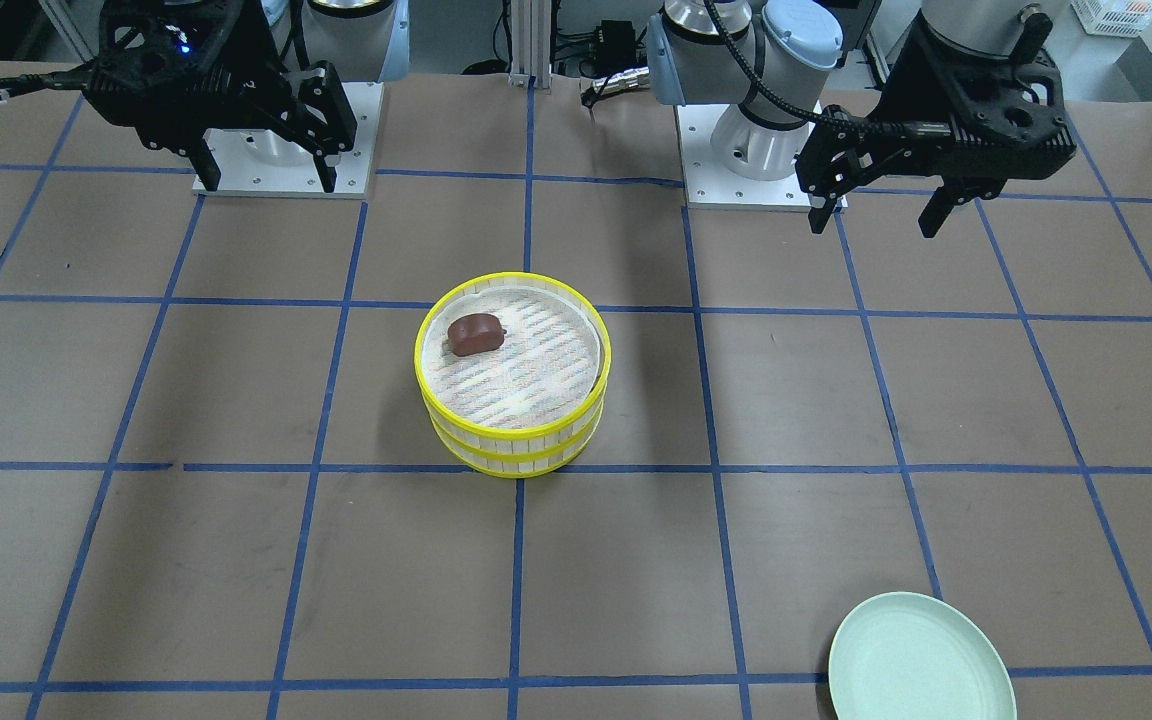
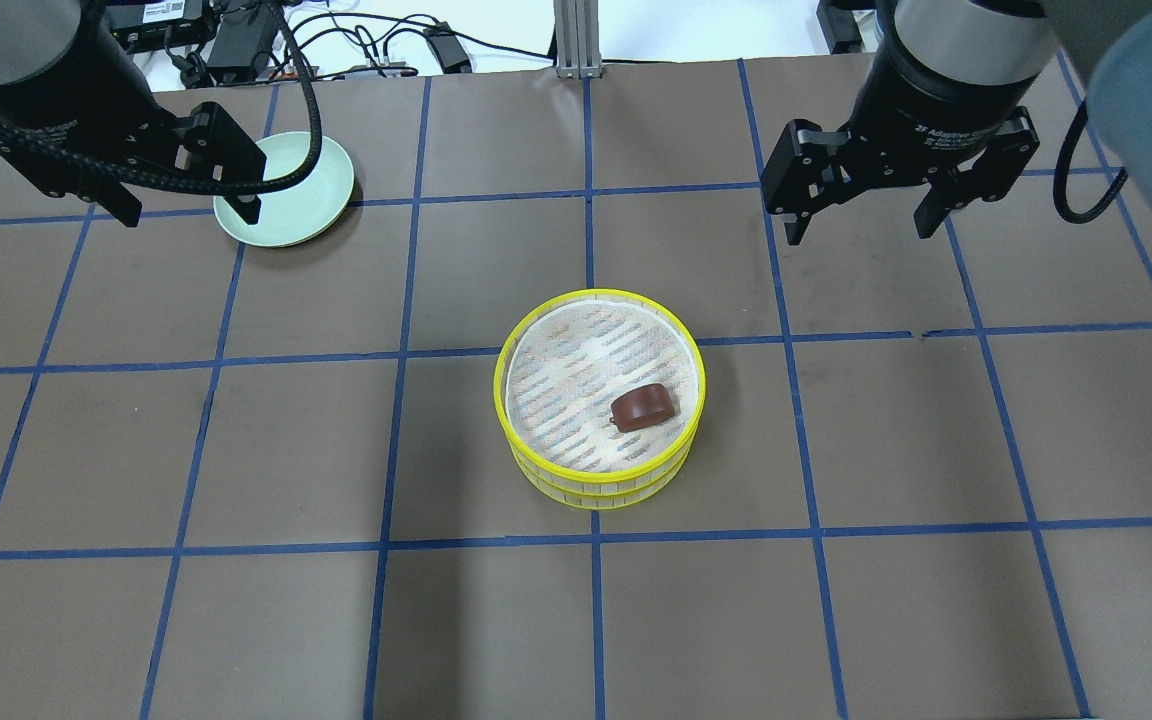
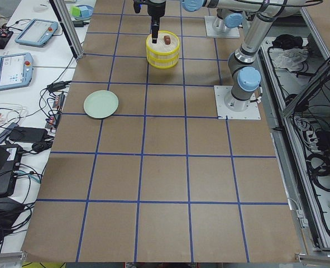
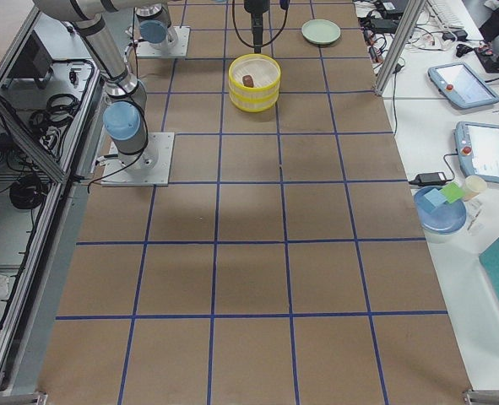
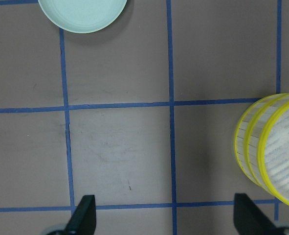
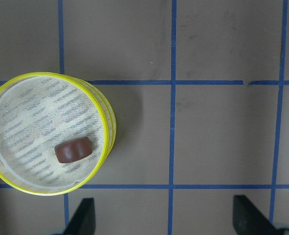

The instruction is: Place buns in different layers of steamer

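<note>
The steamer [image 1: 516, 440] stands mid-table with its two yellow-rimmed layers stacked; it also shows in the overhead view [image 2: 596, 492] and both wrist views [image 5: 252, 147] [image 6: 106, 122]. The dark reddish-brown bun [image 1: 474, 333] [image 2: 644, 408] [image 6: 73, 150] lies on the top layer's woven floor. The cream-white bun shows in no view. My left gripper [image 1: 878, 215] [image 2: 188, 212] [image 5: 166, 220] is open and empty, raised to the steamer's left. My right gripper [image 1: 266, 175] [image 2: 861, 232] [image 6: 166, 220] is open and empty, raised to the steamer's right.
An empty pale green plate [image 2: 286, 190] [image 1: 921, 660] [image 5: 83, 12] lies at the table's far side near my left gripper. Brown paper with blue tape lines covers the table. Tablets, cables and a blue plate [image 4: 439, 211] lie off the table on the operators' side.
</note>
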`<state>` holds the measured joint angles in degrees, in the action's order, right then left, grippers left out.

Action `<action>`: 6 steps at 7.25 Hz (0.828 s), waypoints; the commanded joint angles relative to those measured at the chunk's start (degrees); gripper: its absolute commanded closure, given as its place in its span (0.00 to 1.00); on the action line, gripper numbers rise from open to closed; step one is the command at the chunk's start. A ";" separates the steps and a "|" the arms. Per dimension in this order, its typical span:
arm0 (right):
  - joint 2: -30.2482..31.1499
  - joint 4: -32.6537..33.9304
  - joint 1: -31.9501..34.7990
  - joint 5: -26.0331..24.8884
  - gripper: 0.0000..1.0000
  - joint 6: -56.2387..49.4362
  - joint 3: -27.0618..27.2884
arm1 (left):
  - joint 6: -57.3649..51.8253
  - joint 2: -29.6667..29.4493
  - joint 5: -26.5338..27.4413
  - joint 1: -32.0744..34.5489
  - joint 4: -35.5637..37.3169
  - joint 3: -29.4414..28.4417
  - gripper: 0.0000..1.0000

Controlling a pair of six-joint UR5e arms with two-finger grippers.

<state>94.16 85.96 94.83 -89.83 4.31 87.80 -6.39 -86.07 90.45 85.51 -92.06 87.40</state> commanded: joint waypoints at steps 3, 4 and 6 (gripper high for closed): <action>-0.03 0.00 0.00 0.00 0.00 0.00 0.09 | -3.89 1.07 -0.01 0.36 -0.75 0.57 0.00; -0.03 0.00 0.00 0.09 0.00 0.00 0.00 | -3.89 1.34 0.08 0.36 -1.27 0.75 0.00; -0.03 0.00 0.00 0.00 0.00 0.00 0.09 | -3.89 1.86 0.08 0.36 -2.32 0.75 0.00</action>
<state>94.13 85.96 94.83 -89.80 4.31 87.83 -10.23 -84.54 90.52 85.86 -93.60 88.11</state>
